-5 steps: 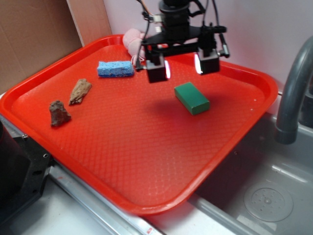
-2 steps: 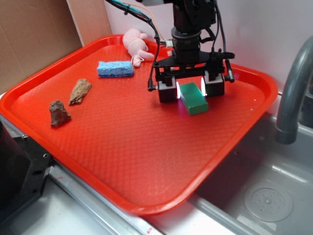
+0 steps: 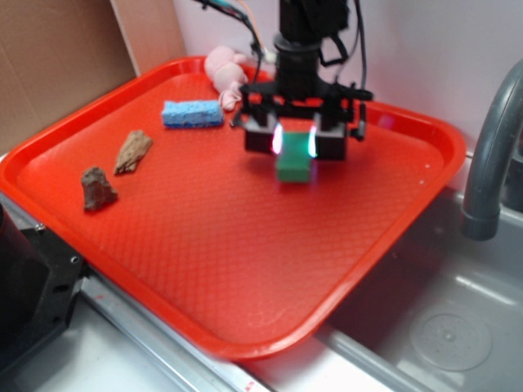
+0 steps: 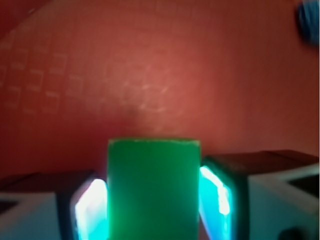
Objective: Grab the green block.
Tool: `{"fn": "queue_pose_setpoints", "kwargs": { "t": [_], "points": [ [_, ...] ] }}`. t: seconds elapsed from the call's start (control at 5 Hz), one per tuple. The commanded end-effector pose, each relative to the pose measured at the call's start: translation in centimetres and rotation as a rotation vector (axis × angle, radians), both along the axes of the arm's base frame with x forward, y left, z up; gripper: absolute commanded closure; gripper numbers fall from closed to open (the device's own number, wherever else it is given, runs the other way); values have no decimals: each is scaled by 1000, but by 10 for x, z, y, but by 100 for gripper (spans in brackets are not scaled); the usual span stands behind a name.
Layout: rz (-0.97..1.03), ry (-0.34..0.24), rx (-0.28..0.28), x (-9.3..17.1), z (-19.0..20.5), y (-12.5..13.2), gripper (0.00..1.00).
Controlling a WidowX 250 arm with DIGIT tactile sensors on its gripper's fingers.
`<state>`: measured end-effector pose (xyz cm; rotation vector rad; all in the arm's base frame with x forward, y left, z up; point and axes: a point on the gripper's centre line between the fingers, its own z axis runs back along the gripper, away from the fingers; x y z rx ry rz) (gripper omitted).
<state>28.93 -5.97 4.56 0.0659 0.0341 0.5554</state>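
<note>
Red tray (image 3: 392, 237) lies open around the tool (image 3: 295, 140) clamped on the green block (image 3: 292, 167).

- The exterior view looks down at a slant from in front of and above the red tray (image 3: 122, 245), far enough back to take in nearly the whole tray, with a cardboard sheet (image 3: 57, 65) in the upper left of the frame and a grey tap (image 3: 490, 163) at the right edge.
- The wrist view sits on the arm just behind the end effector (image 4: 153, 200) and faces down along it, very close to the tray floor (image 4: 150, 75), blurred.
- Both views share the end effector (image 3: 294, 140), the green block (image 3: 292, 167) between its fingers, and the tray floor around them; a blue sponge (image 3: 192, 113) shows as a sliver in the wrist view's upper right corner.
</note>
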Motion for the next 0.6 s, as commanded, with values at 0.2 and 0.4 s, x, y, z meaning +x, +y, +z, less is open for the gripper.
{"fn": "queue_pose_setpoints", "kwargs": {
  "t": [0.2, 0.4],
  "points": [
    [-438, -254, 53, -53, 155, 94, 100],
    [-597, -261, 138, -62, 171, 112, 100]
  ]
}}
